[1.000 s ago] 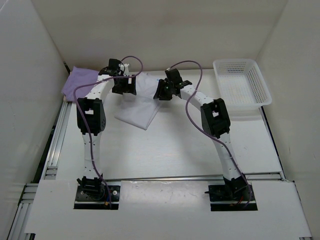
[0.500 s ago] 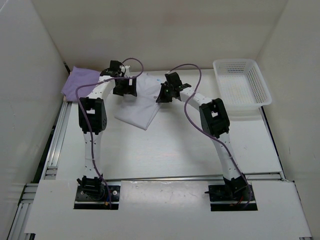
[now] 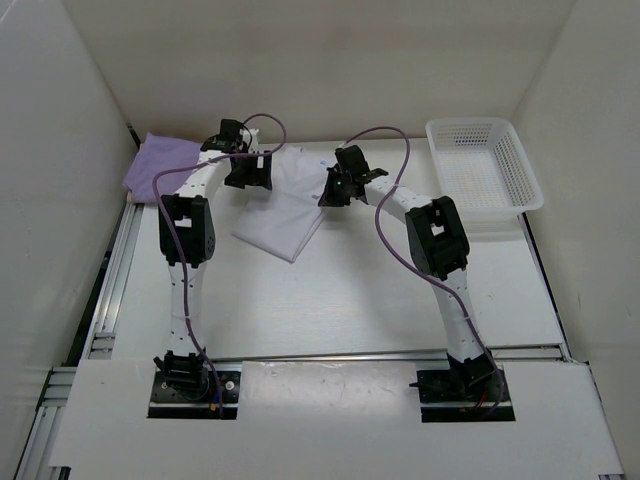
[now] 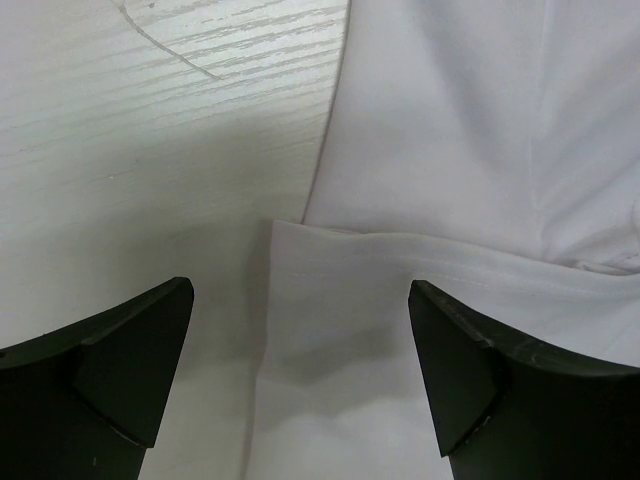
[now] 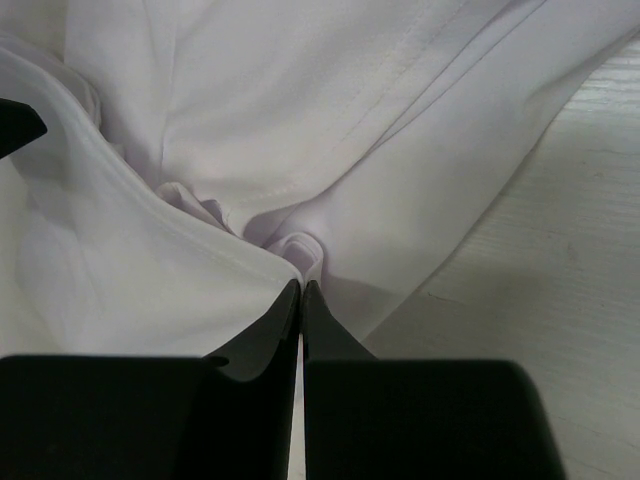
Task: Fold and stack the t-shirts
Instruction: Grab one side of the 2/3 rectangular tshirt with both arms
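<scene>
Pinching a bunched fold of the white t-shirt, the right end effector is clamped; the left end effector hovers spread over its hem.

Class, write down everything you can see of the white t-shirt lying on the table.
The white t-shirt is thin, soft cloth with stitched hems, partly folded and creased, lying at the far middle of the table. The right gripper has its jaws shut on a bunched fold at its right edge. The left gripper hovers open over its left hem, not gripping it.
</scene>
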Robot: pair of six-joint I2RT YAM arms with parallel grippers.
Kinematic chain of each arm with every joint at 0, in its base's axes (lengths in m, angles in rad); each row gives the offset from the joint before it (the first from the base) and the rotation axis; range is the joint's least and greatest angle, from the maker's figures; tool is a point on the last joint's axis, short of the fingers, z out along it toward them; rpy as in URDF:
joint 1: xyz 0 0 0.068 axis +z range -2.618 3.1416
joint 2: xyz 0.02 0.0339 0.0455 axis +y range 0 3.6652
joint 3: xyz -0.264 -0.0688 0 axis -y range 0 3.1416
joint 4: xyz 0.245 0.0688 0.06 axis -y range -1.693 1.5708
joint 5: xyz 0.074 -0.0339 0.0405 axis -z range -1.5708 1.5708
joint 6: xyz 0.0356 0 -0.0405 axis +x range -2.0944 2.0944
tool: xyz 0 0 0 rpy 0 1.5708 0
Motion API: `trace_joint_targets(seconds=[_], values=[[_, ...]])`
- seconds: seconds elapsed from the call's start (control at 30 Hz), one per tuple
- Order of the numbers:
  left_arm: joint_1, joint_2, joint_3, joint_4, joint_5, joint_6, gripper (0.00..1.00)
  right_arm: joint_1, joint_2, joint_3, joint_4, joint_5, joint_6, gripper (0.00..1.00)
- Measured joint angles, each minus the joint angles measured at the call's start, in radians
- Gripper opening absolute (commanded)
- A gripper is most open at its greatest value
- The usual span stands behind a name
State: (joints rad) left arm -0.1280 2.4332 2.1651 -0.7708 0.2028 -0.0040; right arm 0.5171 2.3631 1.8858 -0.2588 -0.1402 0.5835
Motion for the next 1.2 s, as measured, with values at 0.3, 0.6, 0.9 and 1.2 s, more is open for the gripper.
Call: trace_joint_targets(seconds=[0.3, 0.6, 0.9, 1.2], values=[[0.006, -0.057, -0.048, 0.002, -0.002, 0.000, 1.00, 0.000, 0.000, 0.000, -0.005, 0.016, -0.004, 0.53], [0.067, -0.276, -0.180, 0.012, 0.075, 0.000, 1.00, 0.003, -0.060, -0.031, -0.030, 0.040, -0.024, 0.60], [0.114, -0.369, -0.506, 0.033, 0.124, 0.000, 1.00, 0.053, -0.323, -0.269, -0.031, 0.050, -0.011, 0.63], [0.135, -0.339, -0.588, -0.005, 0.177, -0.002, 0.59, 0.169, -0.293, -0.349, -0.037, -0.151, 0.127, 0.63]])
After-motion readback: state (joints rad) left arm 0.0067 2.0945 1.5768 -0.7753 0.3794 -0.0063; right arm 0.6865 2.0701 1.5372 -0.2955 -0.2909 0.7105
